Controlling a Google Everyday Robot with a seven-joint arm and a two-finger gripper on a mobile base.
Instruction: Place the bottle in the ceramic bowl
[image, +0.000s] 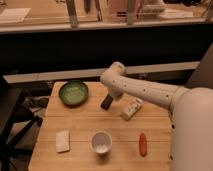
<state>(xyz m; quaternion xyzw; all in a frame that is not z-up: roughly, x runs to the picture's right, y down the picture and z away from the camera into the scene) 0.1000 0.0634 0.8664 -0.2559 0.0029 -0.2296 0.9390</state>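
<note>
A white bottle (131, 108) lies on its side on the wooden table (85, 127), right of centre. A green ceramic bowl (73, 93) sits at the table's back left and looks empty. My gripper (106, 102) hangs from the white arm (145, 92), low over the table, beside a dark object that lies between the bowl and the bottle. It is just left of the bottle and holds nothing that I can see.
A white cup (101, 142) stands near the table's front middle. A white flat packet (62, 140) lies at the front left. A red, elongated object (143, 144) lies at the front right. A dark counter and shelf run behind the table.
</note>
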